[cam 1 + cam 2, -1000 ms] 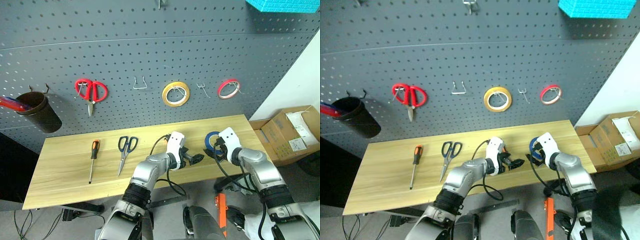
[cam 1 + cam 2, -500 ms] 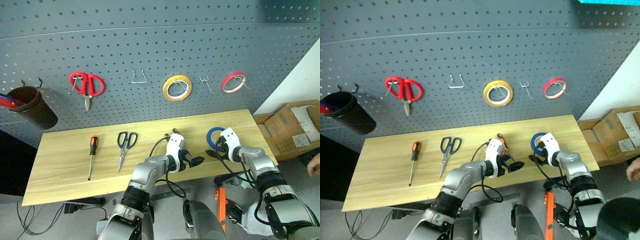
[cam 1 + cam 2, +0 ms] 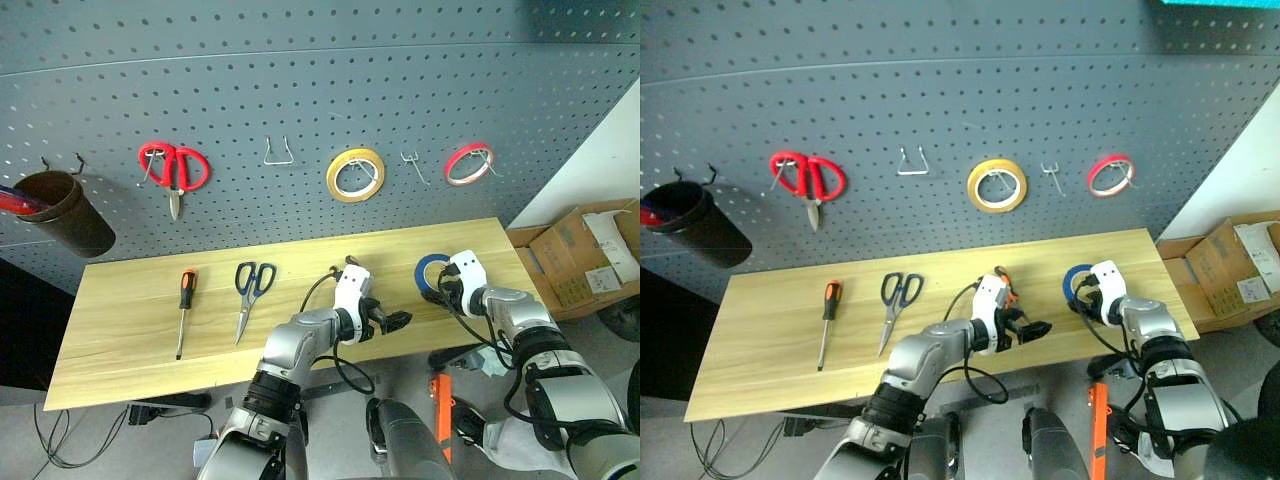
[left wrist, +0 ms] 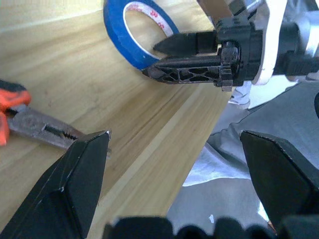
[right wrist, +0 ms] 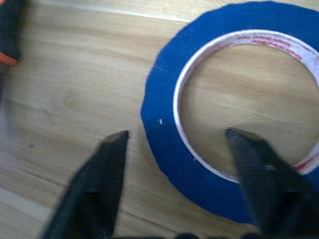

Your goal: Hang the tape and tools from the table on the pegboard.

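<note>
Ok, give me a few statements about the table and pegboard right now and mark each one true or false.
1. The blue tape lies flat on the table. True.
2. The right gripper has one finger over the tape's hole and one outside its wall. True.
3. The dark-blue-handled scissors hang on the pegboard. False: they lie on the table beside the screwdriver.
4. The left gripper is shut on the pliers. False: it is open, and the pliers lie on the table.
5. A yellow roll hangs between two empty hooks. True.
</note>
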Robot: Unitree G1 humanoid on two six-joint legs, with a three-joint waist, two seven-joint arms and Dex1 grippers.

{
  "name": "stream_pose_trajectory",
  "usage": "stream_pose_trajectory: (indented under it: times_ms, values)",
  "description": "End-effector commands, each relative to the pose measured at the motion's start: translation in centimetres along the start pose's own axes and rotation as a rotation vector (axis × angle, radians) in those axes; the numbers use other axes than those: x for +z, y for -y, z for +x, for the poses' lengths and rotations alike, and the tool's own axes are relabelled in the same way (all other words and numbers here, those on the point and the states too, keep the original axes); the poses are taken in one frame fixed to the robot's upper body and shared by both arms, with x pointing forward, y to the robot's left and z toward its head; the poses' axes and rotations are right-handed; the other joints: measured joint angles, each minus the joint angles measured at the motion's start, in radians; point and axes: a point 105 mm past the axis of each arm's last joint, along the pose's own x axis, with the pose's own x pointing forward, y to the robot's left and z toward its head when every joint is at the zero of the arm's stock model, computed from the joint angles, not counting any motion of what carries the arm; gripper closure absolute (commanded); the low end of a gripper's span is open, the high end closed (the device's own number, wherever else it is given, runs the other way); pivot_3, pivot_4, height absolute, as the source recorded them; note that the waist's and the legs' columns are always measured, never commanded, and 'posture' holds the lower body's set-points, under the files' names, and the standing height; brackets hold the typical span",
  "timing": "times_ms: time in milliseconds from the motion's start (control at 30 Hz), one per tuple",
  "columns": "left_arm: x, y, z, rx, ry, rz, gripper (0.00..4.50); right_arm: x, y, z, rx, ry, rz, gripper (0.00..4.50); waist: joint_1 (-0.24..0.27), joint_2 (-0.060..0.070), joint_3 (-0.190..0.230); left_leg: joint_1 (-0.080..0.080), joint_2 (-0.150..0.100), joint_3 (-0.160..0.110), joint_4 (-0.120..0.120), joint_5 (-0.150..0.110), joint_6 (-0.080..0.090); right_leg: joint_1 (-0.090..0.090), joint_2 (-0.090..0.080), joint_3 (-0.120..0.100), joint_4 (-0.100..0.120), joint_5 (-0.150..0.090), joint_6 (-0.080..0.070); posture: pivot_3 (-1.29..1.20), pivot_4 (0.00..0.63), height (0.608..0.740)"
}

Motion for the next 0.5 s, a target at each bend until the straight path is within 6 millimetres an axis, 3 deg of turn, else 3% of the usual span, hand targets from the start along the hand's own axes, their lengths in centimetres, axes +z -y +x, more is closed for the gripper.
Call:
stream_pose_trajectory:
  times_ms: [33, 167, 367, 500]
  values:
    - [1.2, 0.8, 0.4, -0.032, 0.042, 0.012, 0.0, -0.6, 0.1, -0.1, 0.001, -0.014, -0.017, 2.78, 0.0, 0.0, 0.0, 0.0, 0.0, 0.0, 0.0, 0.0, 0.0, 0.0, 0.0, 0.0, 0.0, 0.0, 0.0, 0.08, 0.302, 0.74]
    - [1.5, 0.7, 0.5, -0.031, 0.047, 0.016, 0.0, -0.5, -0.1, -0.1, 0.006, -0.004, -0.032, 3.96, 0.0, 0.0, 0.0, 0.0, 0.0, 0.0, 0.0, 0.0, 0.0, 0.0, 0.0, 0.0, -0.001, 0.0, 0.0, 0.07, 0.294, 0.74]
    - [2.0, 0.6, 0.6, -0.037, 0.062, 0.04, 0.0, -0.2, -0.2, -1.0, -0.024, 0.043, -0.11, 3.96, -0.001, 0.001, 0.0, -0.001, 0.0, 0.0, -0.001, 0.0, 0.0, 0.0, 0.0, 0.0, -0.001, -0.001, 0.001, 0.06, 0.262, 0.74]
    - [3.7, 0.5, 0.2, -0.04, 0.12, 0.067, 0.0, 2.3, -1.1, -3.6, -0.134, 0.184, -0.306, 3.96, 0.002, 0.005, -0.002, -0.004, 0.0, -0.001, -0.001, 0.0, -0.001, -0.003, 0.0, -0.001, -0.001, -0.001, 0.002, 0.03, 0.221, 0.74]
